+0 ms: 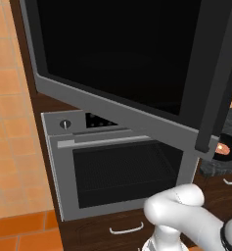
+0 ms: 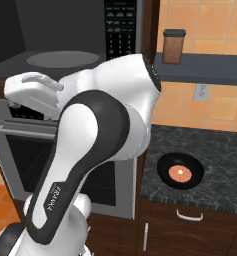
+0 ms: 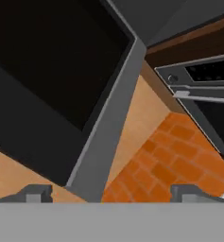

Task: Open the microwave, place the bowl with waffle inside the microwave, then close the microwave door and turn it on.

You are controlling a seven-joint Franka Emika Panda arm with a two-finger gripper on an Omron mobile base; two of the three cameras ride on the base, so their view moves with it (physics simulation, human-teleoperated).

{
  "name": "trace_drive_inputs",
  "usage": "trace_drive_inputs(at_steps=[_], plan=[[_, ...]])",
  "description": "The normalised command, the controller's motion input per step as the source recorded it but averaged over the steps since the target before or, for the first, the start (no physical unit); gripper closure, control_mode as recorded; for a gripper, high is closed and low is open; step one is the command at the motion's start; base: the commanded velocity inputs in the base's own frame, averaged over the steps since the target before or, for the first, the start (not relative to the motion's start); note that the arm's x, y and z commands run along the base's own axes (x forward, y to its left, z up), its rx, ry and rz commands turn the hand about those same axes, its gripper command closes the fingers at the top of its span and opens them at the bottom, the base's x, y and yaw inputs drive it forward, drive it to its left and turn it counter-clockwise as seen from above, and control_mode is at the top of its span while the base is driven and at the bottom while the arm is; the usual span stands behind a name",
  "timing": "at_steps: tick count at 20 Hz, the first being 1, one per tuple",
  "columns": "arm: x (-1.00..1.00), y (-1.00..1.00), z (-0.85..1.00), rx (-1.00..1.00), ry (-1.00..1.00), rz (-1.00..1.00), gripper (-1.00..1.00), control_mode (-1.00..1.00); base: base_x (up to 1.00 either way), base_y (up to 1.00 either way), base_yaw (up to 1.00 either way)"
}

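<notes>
Microwave door [image 1: 122, 63] is standing swung open, its dark glass panel hanging out over the silver oven [image 1: 122, 171] below. Microwave [image 2: 65, 55] is showing its grey cavity with turntable, keypad at right. Dark stone table [image 2: 225, 155] to the oven's right is carrying the black bowl [image 2: 162, 172], with the waffle [image 2: 180, 173] lying inside it. Claw [image 3: 111, 194] is holding its tips spread wide, gripping nothing, pointing at the door's lower frame corner; bowl is sitting well apart from it.

Waffle [image 2: 180, 173] in bowl [image 2: 180, 170] on counter [image 2: 220, 155], right of oven [image 1: 122, 171]; microwave [image 2: 65, 37] above oven.
</notes>
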Motion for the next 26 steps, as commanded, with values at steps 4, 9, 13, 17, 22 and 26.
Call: trace_drive_inputs(at_steps=[4,9,13,17,22,26], plan=[[0.35,0.25,-0.32,0.55,-0.05,-0.04,-1.00,-1.00,0.00,0.00,0.00],[0.58,0.23,0.00,0.20,0.50,0.03,-1.00,-1.00,0.00,0.00,0.00],[0.48,0.48,0.00,0.06,0.69,0.30,-1.00,-1.00,0.00,0.00,0.00],[0.40,0.72,0.00,0.00,0.60,0.34,-1.00,-1.00,0.00,0.00,0.00],[0.19,0.90,0.00,0.00,0.46,0.35,-1.00,-1.00,0.00,0.00,0.00],[0.00,1.00,0.00,-0.02,0.36,0.29,-1.00,-1.00,0.00,0.00,0.00]])
